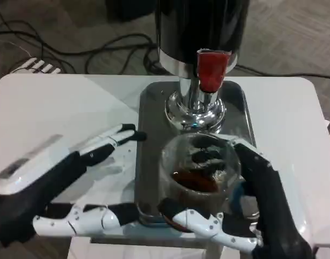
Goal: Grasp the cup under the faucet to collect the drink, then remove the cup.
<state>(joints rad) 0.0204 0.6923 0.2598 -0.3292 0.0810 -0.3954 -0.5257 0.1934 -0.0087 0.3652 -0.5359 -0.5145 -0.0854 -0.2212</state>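
Head view: right hand (251, 208) wrapped around clear cup (200, 175) of dark drink, left hand (73, 183) spread, empty.

1. I lose the top of the black drink dispenser (201, 24) past the upper edge.
2. The right hand (246, 210) wraps the glass cup (199, 175), hiding its far right side; its wrist runs off the bottom edge.
3. The left hand (57, 189) is cut at the lower left corner.
4. The cup hides part of the metal tray (154, 108).
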